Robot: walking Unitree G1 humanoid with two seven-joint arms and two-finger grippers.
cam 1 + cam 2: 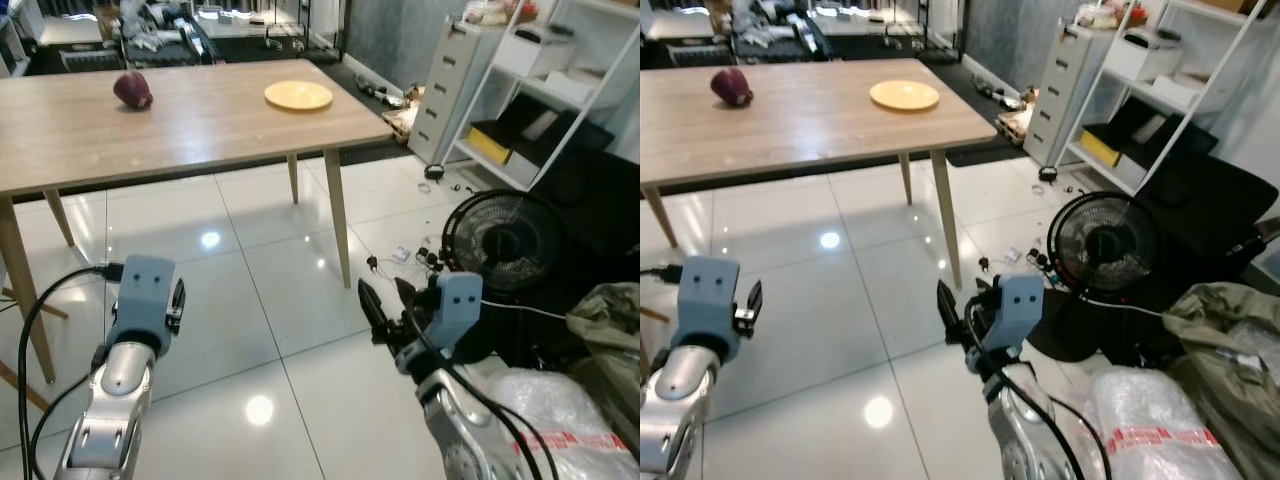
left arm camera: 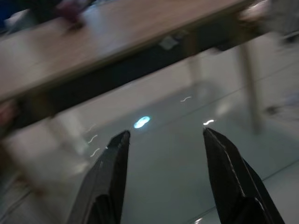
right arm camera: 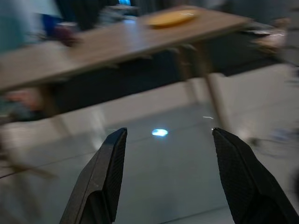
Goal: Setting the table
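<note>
Two grippers hang low over a glossy white tiled floor (image 1: 250,330), short of a wooden worktop (image 1: 200,120) on slim tapered legs. The left gripper (image 2: 163,140) is spread wide with nothing between its black fingers (image 2: 110,172), pointing at the floor beneath the worktop's near edge. The right gripper (image 3: 168,137) is equally wide apart and empty-handed, aimed toward the worktop's right-hand corner leg. Both wrist views are blurred.

On the worktop lies a flat yellow plate (image 1: 298,95), toward the far right corner. A dark purple, rounded object (image 1: 132,89), which cannot be told more exactly, sits well apart from the plate, toward the worktop's far left side. The rest of the wood surface is bare.

To the robot's right, a black floor fan (image 1: 505,240) stands on the tiles, close beside the right arm. Small bits of clutter and cable (image 1: 405,258) lie on the floor between the fan and the nearest worktop leg. Behind the fan rises a white shelf unit (image 1: 560,90) holding boxes and a yellow item, with a grey drawer cabinet (image 1: 447,90) next to it. At the lower right corner lie a clear plastic-wrapped bundle (image 1: 560,420) and an olive-green bag (image 1: 610,330).

Black cables trail from the left arm's wrist along the floor side. Ceiling lights glint as bright spots on the tiles under and before the worktop.
</note>
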